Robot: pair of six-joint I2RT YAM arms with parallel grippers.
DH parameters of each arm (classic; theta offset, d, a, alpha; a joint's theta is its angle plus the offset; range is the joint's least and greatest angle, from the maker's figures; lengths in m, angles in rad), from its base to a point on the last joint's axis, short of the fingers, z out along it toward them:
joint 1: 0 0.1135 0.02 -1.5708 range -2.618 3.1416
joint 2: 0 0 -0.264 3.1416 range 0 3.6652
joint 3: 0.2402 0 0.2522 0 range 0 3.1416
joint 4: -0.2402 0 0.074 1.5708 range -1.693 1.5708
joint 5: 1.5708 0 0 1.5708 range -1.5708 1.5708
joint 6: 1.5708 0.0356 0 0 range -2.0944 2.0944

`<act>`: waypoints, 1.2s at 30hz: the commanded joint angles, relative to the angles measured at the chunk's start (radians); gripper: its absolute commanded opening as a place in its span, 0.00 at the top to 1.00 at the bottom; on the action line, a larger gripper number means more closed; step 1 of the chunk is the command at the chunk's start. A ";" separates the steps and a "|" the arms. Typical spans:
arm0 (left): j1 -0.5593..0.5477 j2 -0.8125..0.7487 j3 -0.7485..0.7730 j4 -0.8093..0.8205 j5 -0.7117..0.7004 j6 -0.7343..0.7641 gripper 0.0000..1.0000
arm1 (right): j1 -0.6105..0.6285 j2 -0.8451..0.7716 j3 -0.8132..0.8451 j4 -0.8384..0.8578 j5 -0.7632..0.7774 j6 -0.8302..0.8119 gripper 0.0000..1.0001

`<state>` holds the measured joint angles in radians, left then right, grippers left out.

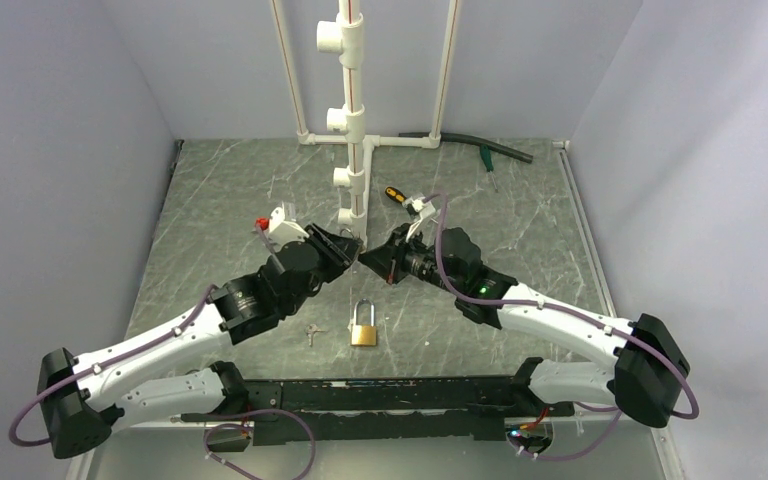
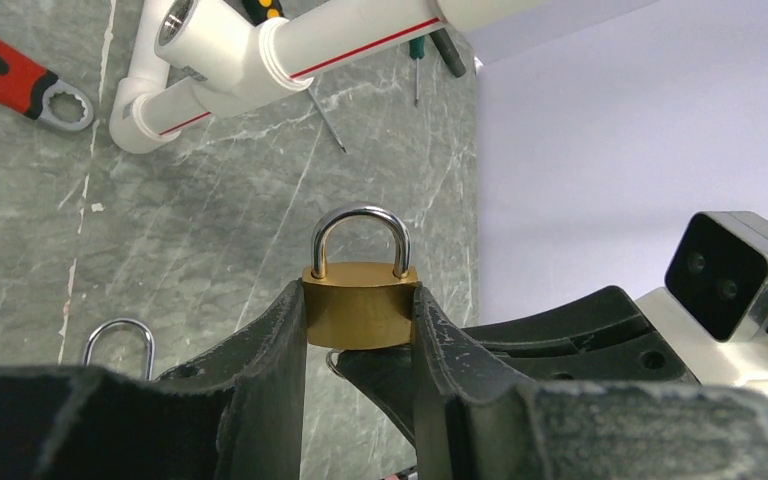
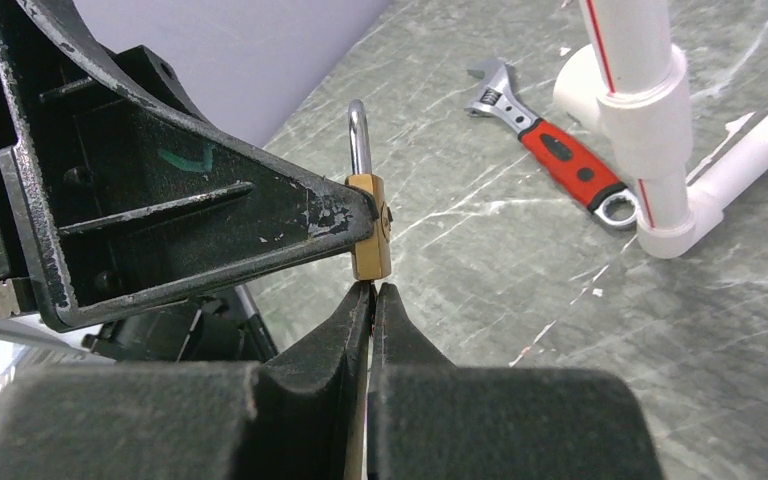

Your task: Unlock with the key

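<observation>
My left gripper (image 2: 358, 292) is shut on a small brass padlock (image 2: 360, 312), holding its body by the sides above the table with the closed silver shackle pointing away. My right gripper (image 3: 372, 290) is shut, its tips pressed against the underside of that padlock (image 3: 370, 240). A thin pale sliver shows between its pads, and a bit of silver metal (image 2: 329, 360) peeks out under the lock: the key, mostly hidden. In the top view the left gripper (image 1: 347, 247) and right gripper (image 1: 367, 257) meet tip to tip at the table's middle.
A larger brass padlock (image 1: 364, 327) lies near the arm bases, with another small silver key (image 1: 312, 333) to its left. A red-handled wrench (image 3: 560, 160) lies by the white pipe frame (image 1: 355, 130). A black-and-orange screwdriver (image 1: 395, 195), a green screwdriver (image 1: 485, 160) and a black hose (image 1: 470, 143) lie behind.
</observation>
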<state>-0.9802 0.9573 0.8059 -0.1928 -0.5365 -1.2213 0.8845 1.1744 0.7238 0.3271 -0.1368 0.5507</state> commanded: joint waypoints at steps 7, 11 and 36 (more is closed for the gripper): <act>-0.015 0.035 0.074 -0.030 0.010 0.016 1.00 | -0.004 -0.051 0.002 0.166 -0.016 -0.050 0.91; -0.014 0.045 0.112 -0.090 -0.051 0.004 1.00 | -0.004 -0.082 -0.023 0.149 -0.022 -0.051 0.81; -0.014 0.041 0.117 -0.057 -0.093 0.033 1.00 | -0.004 -0.054 -0.069 0.133 -0.043 -0.039 0.76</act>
<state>-0.9901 1.0122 0.8925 -0.3004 -0.6113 -1.1931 0.8803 1.1061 0.6437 0.3981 -0.1665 0.5182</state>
